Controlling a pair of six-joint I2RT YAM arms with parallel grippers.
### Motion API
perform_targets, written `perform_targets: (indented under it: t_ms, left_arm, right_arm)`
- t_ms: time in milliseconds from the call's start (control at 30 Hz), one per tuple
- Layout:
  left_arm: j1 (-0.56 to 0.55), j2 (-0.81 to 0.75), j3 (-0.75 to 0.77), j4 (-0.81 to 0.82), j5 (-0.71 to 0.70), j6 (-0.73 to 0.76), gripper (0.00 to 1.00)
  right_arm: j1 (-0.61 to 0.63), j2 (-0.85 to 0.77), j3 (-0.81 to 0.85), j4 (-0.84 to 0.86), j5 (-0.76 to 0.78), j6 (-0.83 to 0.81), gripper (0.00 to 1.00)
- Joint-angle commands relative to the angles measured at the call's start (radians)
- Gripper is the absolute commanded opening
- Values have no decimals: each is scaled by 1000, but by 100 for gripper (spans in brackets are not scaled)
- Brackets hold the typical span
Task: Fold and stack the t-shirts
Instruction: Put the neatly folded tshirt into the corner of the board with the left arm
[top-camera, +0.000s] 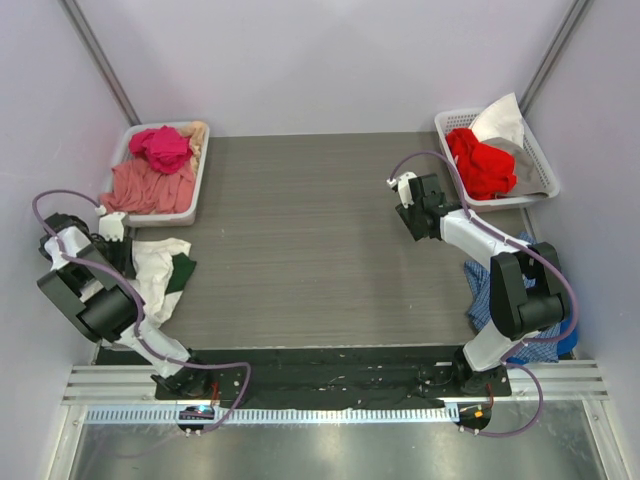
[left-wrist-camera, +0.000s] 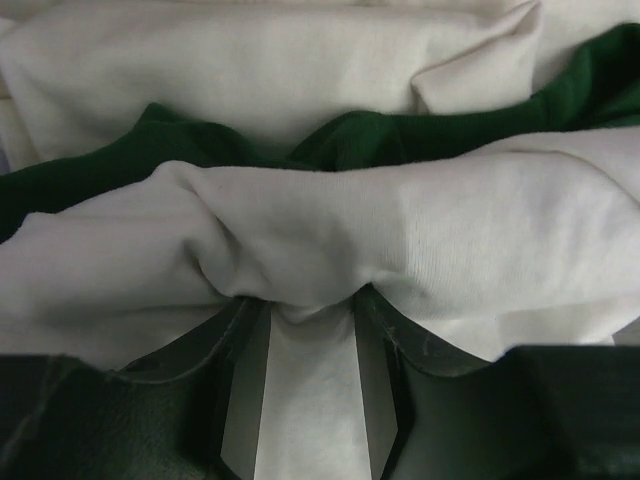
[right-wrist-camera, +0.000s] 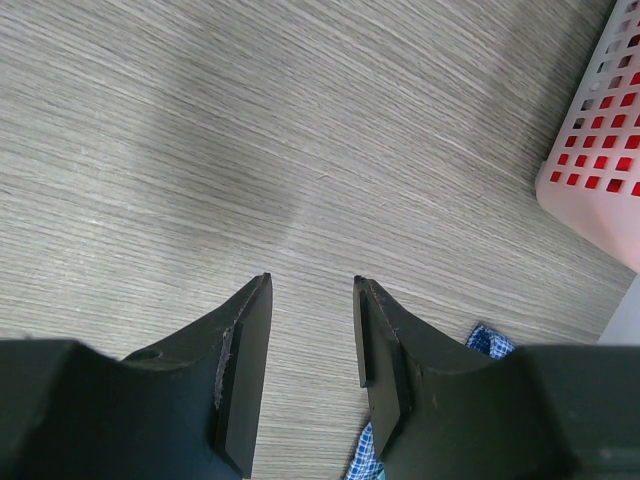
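A rumpled pile of t-shirts lies at the table's left edge: a pale white or cream tee (top-camera: 152, 268) over a dark green tee (top-camera: 182, 275). My left gripper (top-camera: 116, 234) is at the pile's upper left, part open around a fold of the pale tee (left-wrist-camera: 330, 240). The fold bunches between its fingers (left-wrist-camera: 245, 390). The dark green tee (left-wrist-camera: 400, 135) shows just behind, with more pale cloth beyond. No cartoon print is visible. My right gripper (top-camera: 405, 194) is open and empty above bare table (right-wrist-camera: 300, 130), right of centre. In its wrist view the gripper (right-wrist-camera: 310, 285) holds nothing.
A white basket (top-camera: 196, 200) of pink and red garments stands at back left. A second white basket (top-camera: 536, 150) at back right holds a red garment and pale cloth; its corner shows in the right wrist view (right-wrist-camera: 600, 150). A blue checked cloth (top-camera: 484, 295) lies by the right arm.
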Motion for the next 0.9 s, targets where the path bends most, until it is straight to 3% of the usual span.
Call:
perform_targets:
  t_ms: [0, 167, 400, 600, 700, 800, 833, 867]
  left_arm:
    - [-14, 61, 41, 52, -22, -26, 42]
    - [-14, 31, 51, 11, 28, -5, 41]
    - [-14, -127, 143, -256, 266, 26, 44]
    - [-14, -290, 164, -258, 410, -112, 48]
    - [-14, -371, 131, -157, 458, -280, 59]
    - [-14, -440, 72, -17, 504, -478, 78]
    - [-14, -460, 46, 12, 521, -523, 89]
    - [-16, -468, 33, 71, 542, -563, 92]
  right_arm:
    - [5, -36, 0, 11, -4, 0, 46]
    - [7, -81, 0, 8, -12, 12, 47]
    - [5, -173, -12, 19, -44, 47, 47]
    - [7, -228, -12, 25, -24, 89, 48]
    - [7, -247, -15, 36, 19, 122, 48]
    - [5, -273, -15, 51, 52, 165, 49]
    - [5, -277, -12, 53, 63, 190, 50]
    - [5, -280, -7, 51, 101, 201, 52]
